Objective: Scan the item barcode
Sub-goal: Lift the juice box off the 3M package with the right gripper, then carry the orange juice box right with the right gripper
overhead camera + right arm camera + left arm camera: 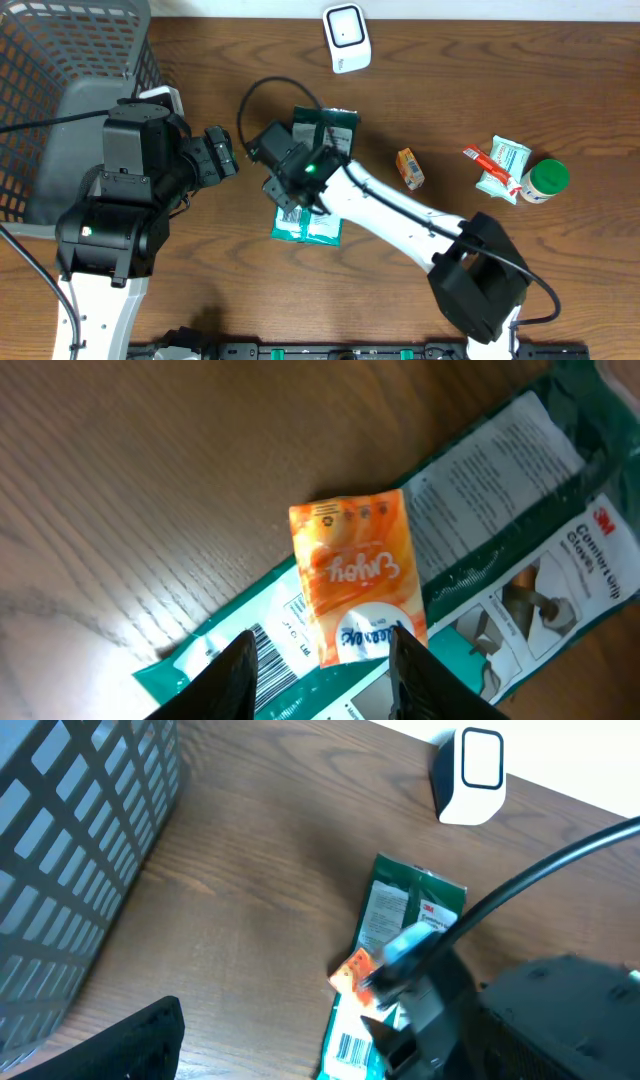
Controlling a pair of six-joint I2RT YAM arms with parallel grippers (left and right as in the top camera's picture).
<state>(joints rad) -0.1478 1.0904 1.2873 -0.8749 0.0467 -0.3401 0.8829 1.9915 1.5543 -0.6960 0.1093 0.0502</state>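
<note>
Orange sachet (360, 585): lying flat on the green pack (500, 510), printed face up. No barcode shows on this face, so it probably needs lifting and turning.
Right gripper (325, 665): jaws part-way apart, one fingertip on either side of the sachet's lower end, and no pinch on it. I'd say it's lined up to close across the narrow width.
Green pack: flat on the wooden table (200, 290), partly under the right arm. Its own barcode (350, 1048) faces up near one end.
Scanner (345, 38): white, standing at the far edge of the table, well apart from sachet and pack. Whatever gets read has to be carried over to it.
Left gripper (222, 155): wide and empty, hanging between the basket (60, 60) and the pack, clear of the right arm's working space.
Basket: grey mesh on the robot's left, a likely drop-off once an item is read.
Stage: early, I reckon, as nothing is presented to the scanner yet.
Risk: a thin sachet on slick film could skid sideways when the fingers close, or the pack could come up with it.
</note>
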